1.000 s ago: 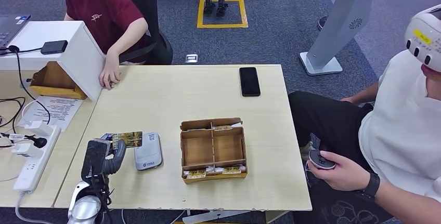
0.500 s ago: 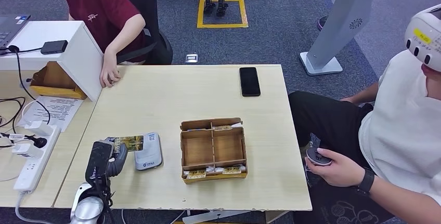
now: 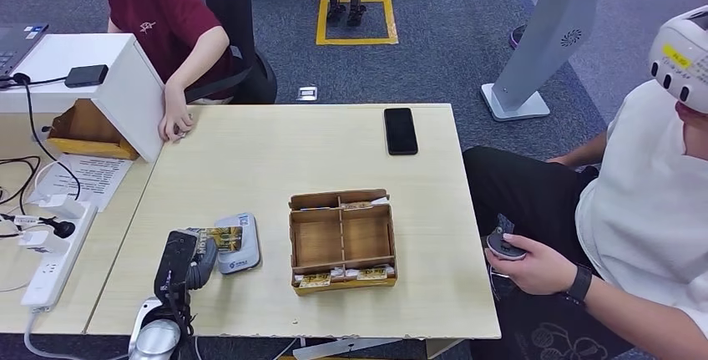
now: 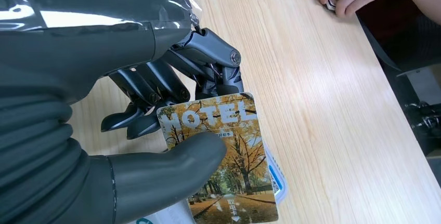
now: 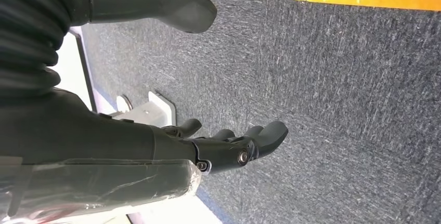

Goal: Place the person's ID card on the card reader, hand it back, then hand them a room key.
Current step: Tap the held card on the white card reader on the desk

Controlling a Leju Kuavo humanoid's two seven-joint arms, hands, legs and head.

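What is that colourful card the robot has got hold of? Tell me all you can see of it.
The card is thin, glossy and round-cornered, printed with golden autumn trees and the word MOTEL. The left hand pinches one end between its thumb and dark fingers. Its free end lies over the grey card reader on the table.

The left hand (image 4: 156, 109) and right hand (image 5: 208, 146) share a grey ribbed wrist cover, thick grey thumb, darker fingers (image 4: 156, 86) with silver pivot screws, and glossy clear film wrapping.
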